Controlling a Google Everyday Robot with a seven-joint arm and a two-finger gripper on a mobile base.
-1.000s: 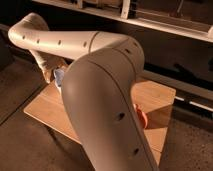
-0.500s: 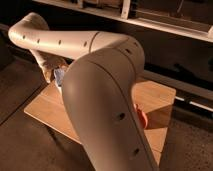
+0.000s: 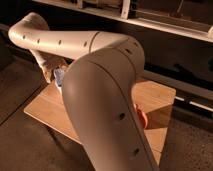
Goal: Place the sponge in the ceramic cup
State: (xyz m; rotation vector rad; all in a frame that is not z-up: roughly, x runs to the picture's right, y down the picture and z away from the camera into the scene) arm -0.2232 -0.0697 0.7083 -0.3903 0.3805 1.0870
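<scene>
My white arm [image 3: 100, 85] fills most of the camera view and hides much of the small wooden table [image 3: 155, 100]. The gripper [image 3: 52, 72] is at the far left end of the arm, low over the table's back left corner. A pale blue thing, seemingly the sponge [image 3: 59, 76], shows right at the gripper. I cannot tell whether it is held. An orange-red rounded thing, perhaps the ceramic cup [image 3: 143, 118], peeks out from behind the arm at the table's right side; most of it is hidden.
The table stands on a dark floor [image 3: 20, 140]. Behind it runs a dark wall with a long shelf [image 3: 165, 25] across the top. A pale rail [image 3: 195, 102] runs low at the right.
</scene>
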